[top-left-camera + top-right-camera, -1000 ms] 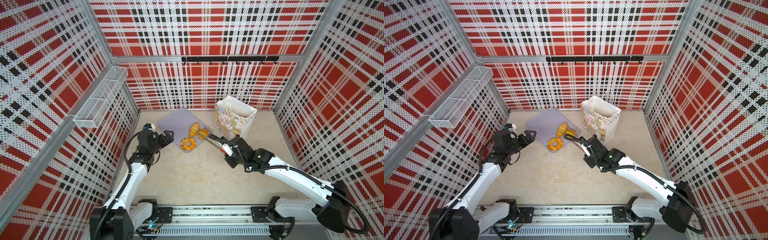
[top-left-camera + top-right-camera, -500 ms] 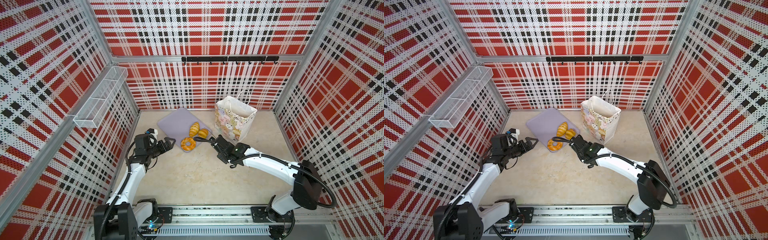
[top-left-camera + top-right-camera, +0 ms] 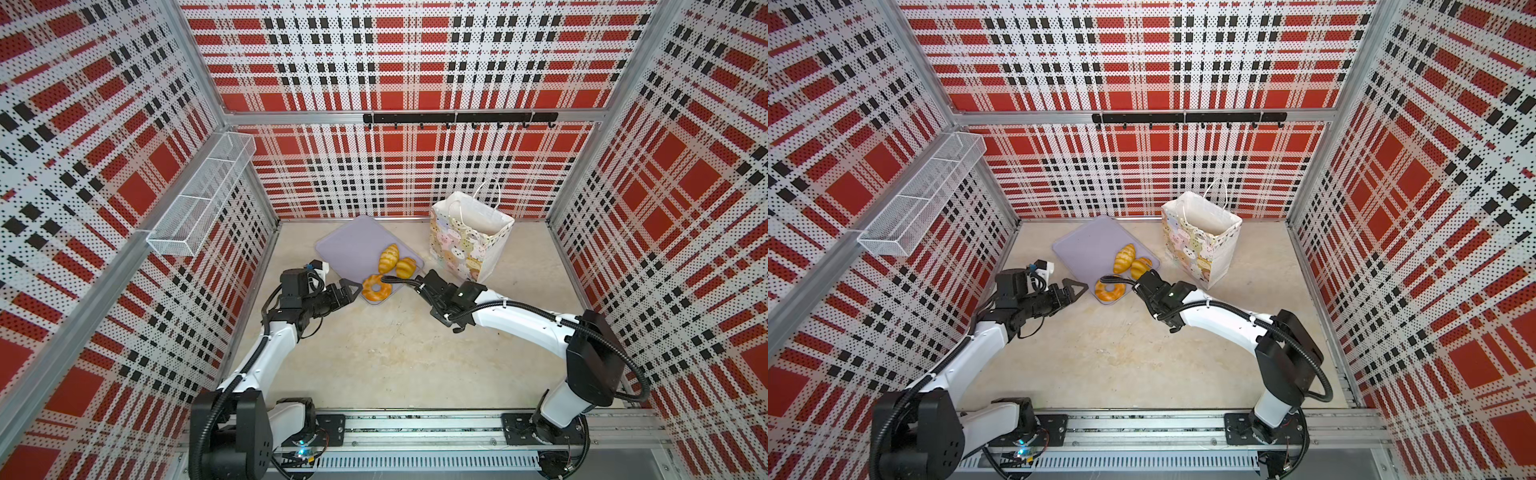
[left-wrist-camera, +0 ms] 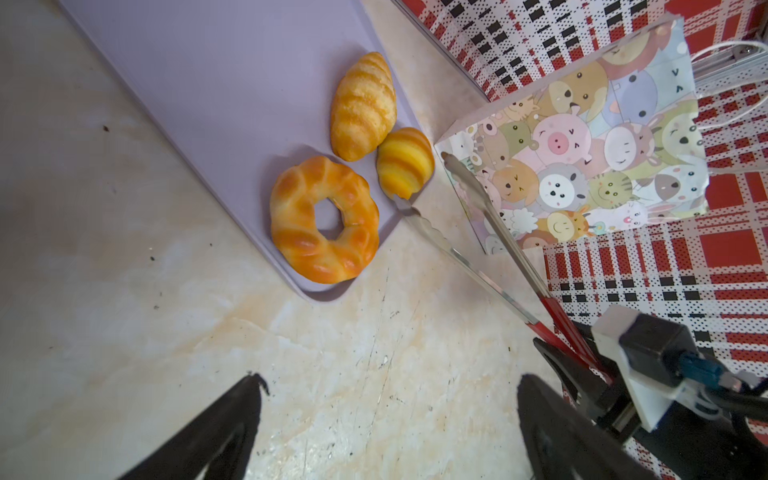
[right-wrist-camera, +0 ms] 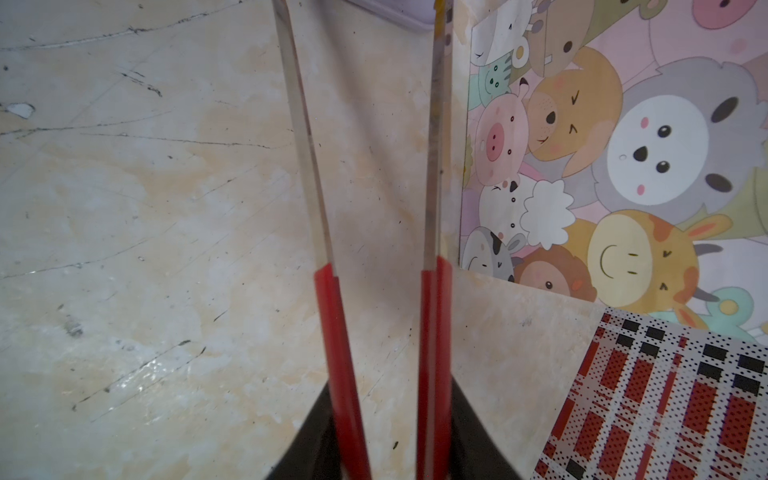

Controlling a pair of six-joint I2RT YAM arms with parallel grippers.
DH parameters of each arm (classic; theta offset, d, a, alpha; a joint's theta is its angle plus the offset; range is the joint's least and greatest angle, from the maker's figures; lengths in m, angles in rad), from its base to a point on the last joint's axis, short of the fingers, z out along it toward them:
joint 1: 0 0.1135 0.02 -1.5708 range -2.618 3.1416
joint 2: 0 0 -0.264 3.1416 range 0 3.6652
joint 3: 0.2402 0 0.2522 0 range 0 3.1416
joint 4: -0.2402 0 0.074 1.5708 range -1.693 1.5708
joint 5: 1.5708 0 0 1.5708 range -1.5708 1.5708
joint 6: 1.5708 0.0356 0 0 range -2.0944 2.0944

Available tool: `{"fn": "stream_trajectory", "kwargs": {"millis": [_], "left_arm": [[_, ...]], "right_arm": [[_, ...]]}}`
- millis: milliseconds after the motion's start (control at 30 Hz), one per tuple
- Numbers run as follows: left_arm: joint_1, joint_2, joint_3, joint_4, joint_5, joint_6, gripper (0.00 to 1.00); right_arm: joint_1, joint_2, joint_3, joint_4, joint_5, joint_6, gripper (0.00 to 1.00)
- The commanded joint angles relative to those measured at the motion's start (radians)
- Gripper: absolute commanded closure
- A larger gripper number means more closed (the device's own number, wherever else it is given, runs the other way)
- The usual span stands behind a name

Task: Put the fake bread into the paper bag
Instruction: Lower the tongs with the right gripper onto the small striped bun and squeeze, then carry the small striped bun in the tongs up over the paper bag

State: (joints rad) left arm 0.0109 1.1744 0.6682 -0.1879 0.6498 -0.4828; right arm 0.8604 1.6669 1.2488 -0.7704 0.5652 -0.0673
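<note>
Three fake breads lie on the lavender tray: a ring doughnut, a long ridged roll and a smaller roll. The paper bag stands upright and open to the tray's right. My right gripper is shut on red-handled metal tongs. Their arms are spread, one tip at the smaller roll's near end, the other beside it in front of the bag. My left gripper is open and empty, just left of the doughnut.
A wire basket hangs on the left wall and a black hook rail runs along the back wall. Plaid walls close in three sides. Bare beige floor lies in front of the tray and the bag.
My right arm has come lower and kept the tongs' tips by the bread; the tongs have spread slightly. My left gripper has moved toward the tray's near corner, still open.
</note>
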Motion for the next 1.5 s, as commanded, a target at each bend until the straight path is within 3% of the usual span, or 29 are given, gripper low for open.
{"fn": "stream_trajectory", "kwargs": {"millis": [0, 400, 500, 600, 900, 1033, 1167, 1467], "left_arm": [[-0.003, 0.008, -0.012, 0.03, 0.027, 0.008, 0.02], [0.035, 0.034, -0.012, 0.048, 0.06, 0.002, 0.02], [0.037, 0.039, -0.013, 0.048, 0.062, 0.001, 0.02], [0.037, 0.038, -0.015, 0.05, 0.059, 0.0, 0.02], [0.034, -0.008, 0.002, 0.07, 0.028, -0.007, 0.01], [0.012, -0.086, -0.017, 0.162, 0.012, -0.078, 0.01], [-0.049, -0.166, -0.032, 0.277, -0.008, -0.143, 0.02], [-0.242, -0.223, -0.012, 0.4, -0.092, -0.103, 0.04]], "right_arm": [[-0.014, 0.021, 0.039, -0.006, 0.016, -0.011, 0.65], [-0.037, 0.127, 0.113, -0.031, 0.034, -0.013, 0.66], [-0.037, 0.134, 0.132, -0.042, 0.037, -0.009, 0.76], [-0.034, 0.103, 0.136, -0.034, 0.029, 0.001, 0.8], [-0.023, -0.19, -0.032, 0.127, -0.107, 0.026, 0.81], [-0.021, -0.361, -0.138, 0.23, -0.208, 0.03, 0.8], [-0.024, -0.513, -0.222, 0.317, -0.32, 0.031, 0.8], [-0.044, -0.758, -0.33, 0.448, -0.434, 0.053, 0.79]]}}
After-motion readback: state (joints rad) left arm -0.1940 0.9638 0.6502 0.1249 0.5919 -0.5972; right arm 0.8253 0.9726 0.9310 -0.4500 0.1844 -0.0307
